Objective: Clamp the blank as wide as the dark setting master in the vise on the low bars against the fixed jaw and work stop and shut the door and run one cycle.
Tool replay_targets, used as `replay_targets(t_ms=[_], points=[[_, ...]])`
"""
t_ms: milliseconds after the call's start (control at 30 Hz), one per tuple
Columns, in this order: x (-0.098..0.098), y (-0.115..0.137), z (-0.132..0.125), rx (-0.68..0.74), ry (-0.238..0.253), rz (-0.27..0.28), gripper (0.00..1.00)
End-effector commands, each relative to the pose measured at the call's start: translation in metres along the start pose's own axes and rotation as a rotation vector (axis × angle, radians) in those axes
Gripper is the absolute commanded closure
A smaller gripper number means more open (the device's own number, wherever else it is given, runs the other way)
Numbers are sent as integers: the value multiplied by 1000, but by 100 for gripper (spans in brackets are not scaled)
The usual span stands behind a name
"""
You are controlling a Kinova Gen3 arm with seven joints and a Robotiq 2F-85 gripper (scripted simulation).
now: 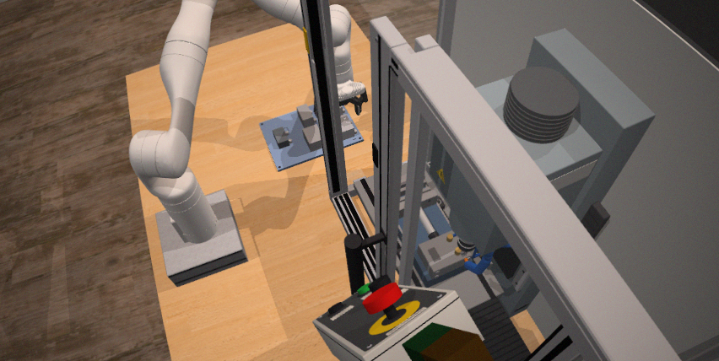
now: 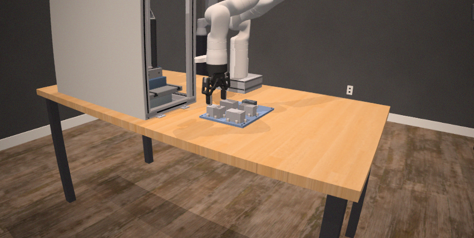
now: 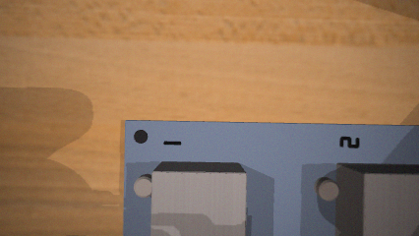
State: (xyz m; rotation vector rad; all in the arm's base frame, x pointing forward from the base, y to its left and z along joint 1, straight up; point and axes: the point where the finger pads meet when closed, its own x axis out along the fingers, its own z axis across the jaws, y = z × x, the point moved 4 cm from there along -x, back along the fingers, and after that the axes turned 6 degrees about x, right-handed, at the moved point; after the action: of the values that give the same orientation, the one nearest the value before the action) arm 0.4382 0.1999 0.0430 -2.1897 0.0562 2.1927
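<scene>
My black two-finger gripper (image 1: 352, 105) (image 2: 216, 98) has its jaws wide open and empty, low over the blue plate (image 1: 286, 158) (image 2: 266, 109) (image 3: 295, 140). The pale grey metal blanks stand there, beside the dark setting master (image 1: 280, 137) (image 2: 249, 102); I can't tell which matches. Misjudging width means a wrong pick; descending off-centre could topple a neighbour.
</scene>
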Motion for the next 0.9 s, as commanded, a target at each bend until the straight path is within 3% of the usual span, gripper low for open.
replay_targets(t_ms=[0, 867], points=[[1, 2, -2, 1, 6, -2, 0], [5, 1, -1, 1, 6, -2, 0]])
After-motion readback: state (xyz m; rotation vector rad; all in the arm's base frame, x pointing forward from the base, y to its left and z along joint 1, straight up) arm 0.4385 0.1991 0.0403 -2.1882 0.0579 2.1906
